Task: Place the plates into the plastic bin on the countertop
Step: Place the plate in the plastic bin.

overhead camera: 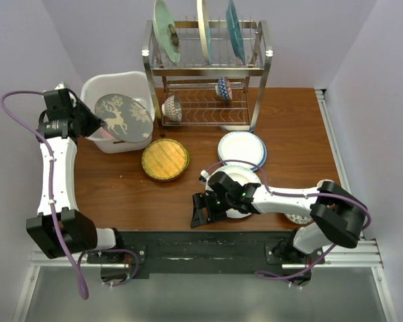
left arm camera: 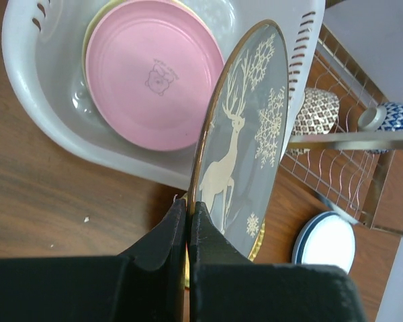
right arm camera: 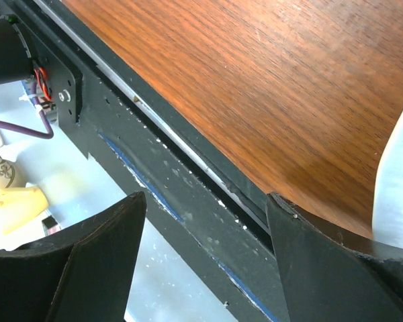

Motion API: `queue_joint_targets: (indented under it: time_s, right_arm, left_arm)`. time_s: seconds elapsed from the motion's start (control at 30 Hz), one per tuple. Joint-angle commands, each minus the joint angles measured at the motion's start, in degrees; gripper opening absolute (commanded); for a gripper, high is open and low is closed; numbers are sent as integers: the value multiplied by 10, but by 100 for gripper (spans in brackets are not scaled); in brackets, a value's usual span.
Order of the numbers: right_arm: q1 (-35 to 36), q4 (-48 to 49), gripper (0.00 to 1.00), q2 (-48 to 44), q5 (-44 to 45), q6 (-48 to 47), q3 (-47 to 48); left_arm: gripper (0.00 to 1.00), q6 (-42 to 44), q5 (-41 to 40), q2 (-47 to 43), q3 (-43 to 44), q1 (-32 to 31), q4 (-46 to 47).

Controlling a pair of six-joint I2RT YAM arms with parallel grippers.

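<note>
Pink plate (left arm camera: 154,80) in the bin (left arm camera: 33,100), done. Left gripper (left arm camera: 188,206) clamped on grey deer plate (left arm camera: 248,141) by its rim, tilted over bin edge. Right gripper (right arm camera: 205,204) open, empty. Leaves yellow plate (overhead camera: 165,159), blue-rimmed plate (overhead camera: 242,149), three plates (overhead camera: 203,27) in the rack (overhead camera: 256,64).

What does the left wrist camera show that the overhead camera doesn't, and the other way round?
Only the left wrist view: the pink plate face-on with its small printed figure, lying in the plastic bin, and a close look at the left claw pinching the deer plate by its rim.
Only the overhead view: the right claw, open at the countertop edge, the woven yellow plate, and three plates standing atop the rack.
Both: deer plate, bin, rack, bowls, blue-rimmed white plate.
</note>
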Motion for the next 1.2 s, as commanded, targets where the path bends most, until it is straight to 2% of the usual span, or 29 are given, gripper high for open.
queue_joint_targets:
  time_s: [0.0, 0.23, 0.4, 0.87, 1.17]
  right_arm:
    - [-3, 13, 76, 4, 2, -11, -4]
    - [-5, 13, 76, 7, 3, -12, -1]
    - [-5, 15, 76, 10, 2, -12, 0]
    - [-7, 0, 76, 7, 9, -17, 5]
    - [-13, -4, 76, 4, 12, -18, 5]
  left_arm:
    - [0, -37, 40, 0, 42, 16, 116]
    - [0, -58, 47, 15, 38, 37, 147]
    - [0, -78, 37, 17, 24, 44, 202]
    - [0, -92, 10, 77, -4, 43, 280]
    - [0, -92, 24, 129, 11, 43, 295]
